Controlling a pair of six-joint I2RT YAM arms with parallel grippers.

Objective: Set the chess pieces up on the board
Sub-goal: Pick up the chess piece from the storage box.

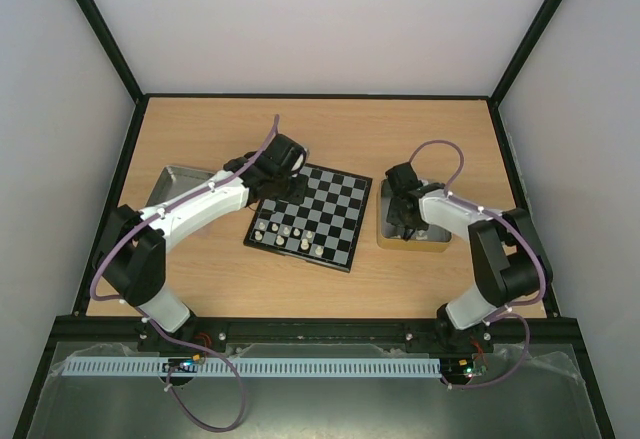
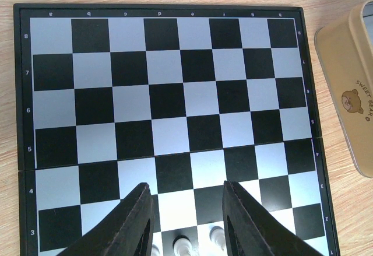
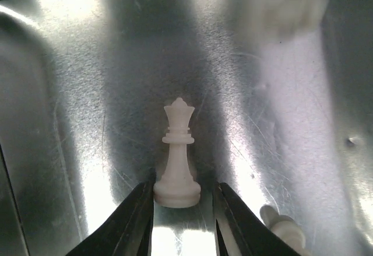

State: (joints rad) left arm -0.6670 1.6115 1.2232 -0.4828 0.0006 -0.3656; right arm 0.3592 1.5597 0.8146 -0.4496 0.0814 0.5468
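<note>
left tin (image 1: 178, 181): silvery, at the left of the top view, partly under the left arm; its contents are hidden.
left gripper (image 2: 187, 200): hovers over the board (image 2: 169, 81), at its upper-left corner in the top view; the jaws stand moderately apart with nothing between the tips.
board: centre of the top view, with black and pale grey checks and a black rim; most squares are bare.
placed pieces (image 1: 287, 231): a few cream-white figures stand near the board's lower-left edge in the top view; no black ones show on it.
right gripper (image 3: 183, 186): down inside the right tin (image 3: 81, 93), jaws narrow around the foot of the queen (image 3: 178, 145). Its left finger seems to touch and a sliver shows on the right, so I cannot tell whether it is clamped.
step in hand: likely picking up the queen. Pinch the round foot squarely and low, then lift straight up, clear of the tin wall and the spare piece (image 3: 285, 228) at lower right.
queen: cream-white, lying on its side on the shiny tin floor, with a crowned top, slim waist and wide foot; probably quick to tilt in a loose pinch.
</note>
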